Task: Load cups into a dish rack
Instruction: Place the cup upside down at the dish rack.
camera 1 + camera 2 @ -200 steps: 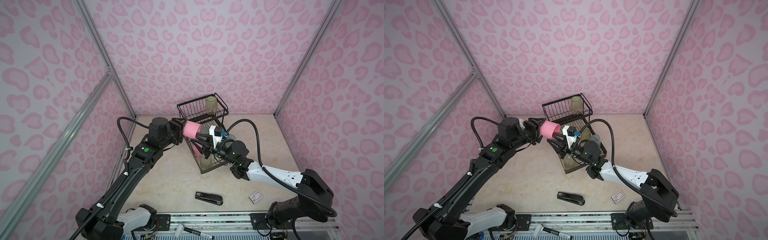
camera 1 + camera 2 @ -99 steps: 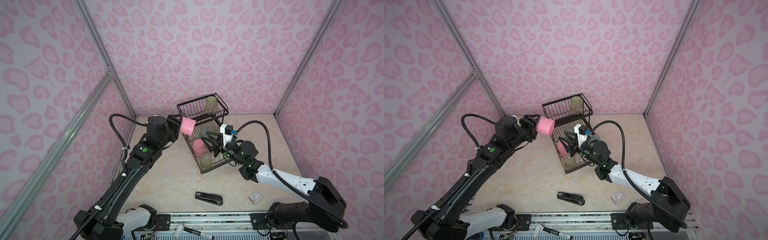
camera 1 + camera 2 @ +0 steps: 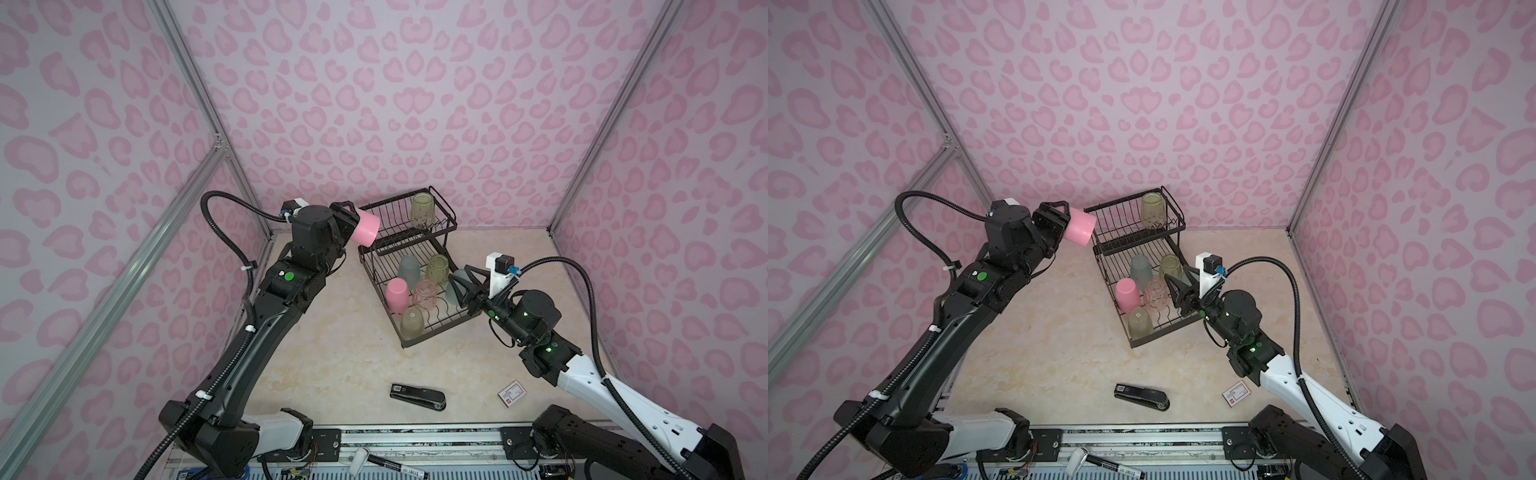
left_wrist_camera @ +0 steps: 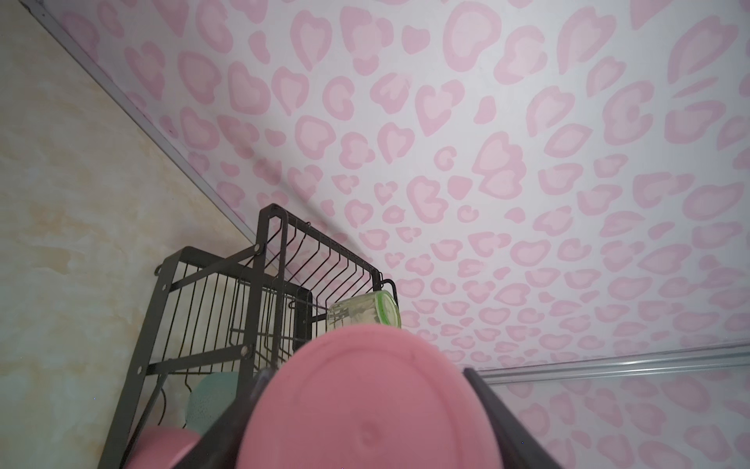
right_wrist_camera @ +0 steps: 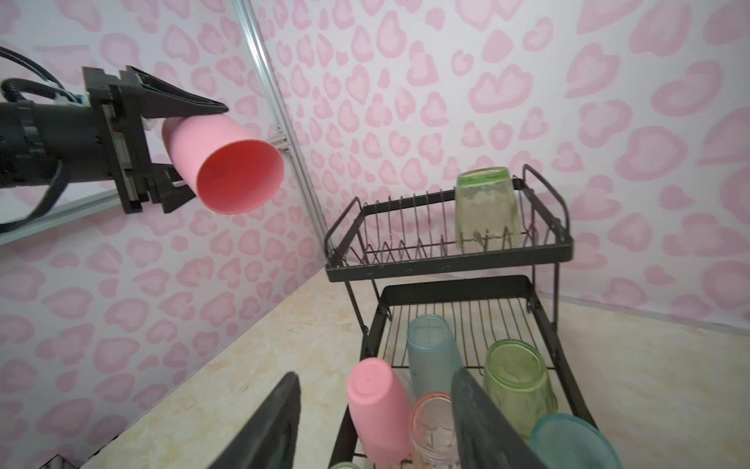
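Note:
My left gripper is shut on an opaque pink cup, held on its side in the air just left of the dish rack's raised basket. The cup's mouth faces the rack in the right wrist view. Its base fills the bottom middle of the left wrist view. One yellow-green cup stands upside down in the raised basket. Several cups lie in the lower tray, among them a pink one and a teal one. My right gripper is open and empty over the tray's right side.
A black stapler and a small card lie on the beige table near the front. A marker rests on the front rail. Pink patterned walls close in the back and both sides.
The right gripper has let go of the pink cup, opened and drawn back right over the lower tray. The left arm has carried the cup up and left, beside the raised basket.

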